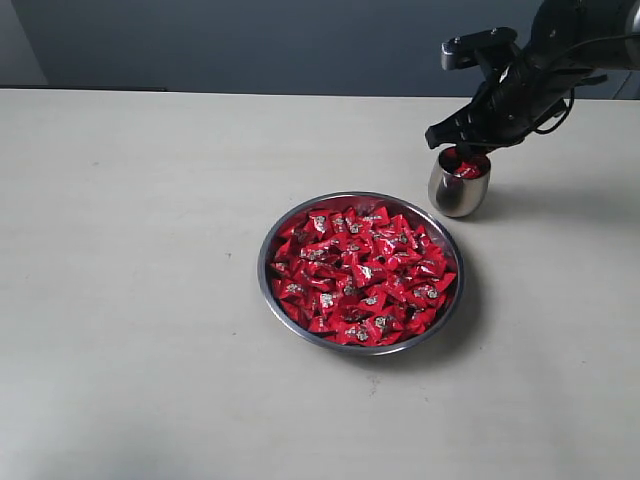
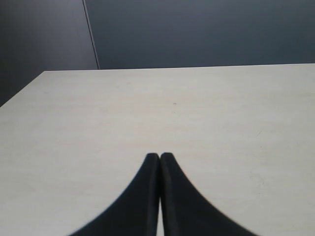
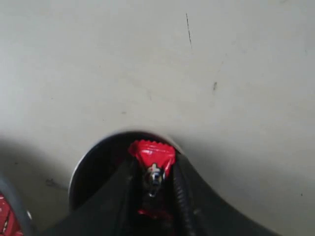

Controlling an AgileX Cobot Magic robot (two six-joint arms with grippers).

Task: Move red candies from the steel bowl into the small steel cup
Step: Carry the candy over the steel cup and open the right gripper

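Observation:
The steel bowl (image 1: 280, 232) sits mid-table, heaped with red candies (image 1: 362, 275). Behind it to the right stands the small steel cup (image 1: 458, 189). My right gripper (image 1: 462, 157) hangs right over the cup's mouth, shut on one red candy (image 3: 152, 156); the candy's crimped end sticks out past the fingertips above the cup's dark opening (image 3: 101, 167). A red candy shows at the cup's rim (image 1: 466, 170). My left gripper (image 2: 159, 156) is shut with nothing in it, held well above bare table, and does not show in the exterior view.
The pale tabletop (image 1: 140, 250) stretches wide to the left of the bowl. A dark wall (image 1: 250, 40) runs behind the table's far edge. The right arm (image 1: 560, 60) reaches in from the upper right.

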